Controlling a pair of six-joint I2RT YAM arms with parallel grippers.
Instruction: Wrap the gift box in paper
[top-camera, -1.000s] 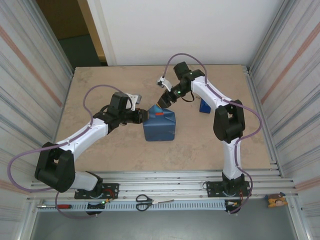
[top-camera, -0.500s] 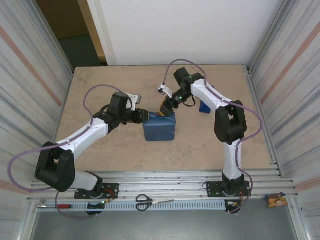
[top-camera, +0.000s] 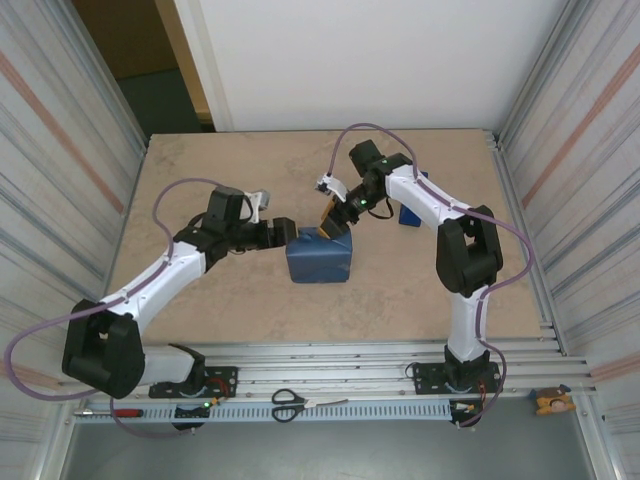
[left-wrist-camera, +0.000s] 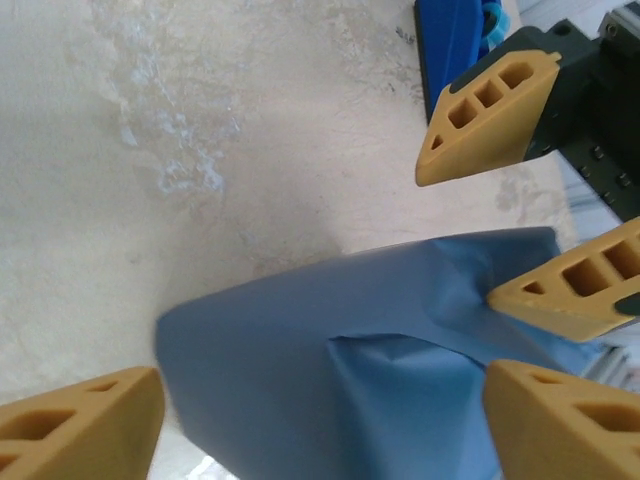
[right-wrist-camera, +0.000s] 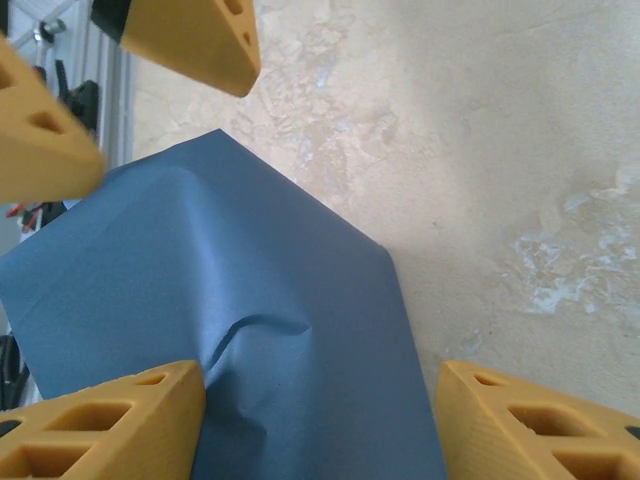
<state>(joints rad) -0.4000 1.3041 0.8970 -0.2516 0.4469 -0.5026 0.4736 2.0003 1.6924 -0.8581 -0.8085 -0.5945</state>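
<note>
Blue paper (left-wrist-camera: 330, 380) below left fingers (left-wrist-camera: 85, 420) and right fingers (right-wrist-camera: 540, 425), both spread wide, gripping nothing

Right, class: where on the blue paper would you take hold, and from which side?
Probably its creased fold on top: the paper is loose there, and the right gripper sits open astride it. Come in from that side; elsewhere the sheet lies smoother over the box, giving little to pinch.
</note>
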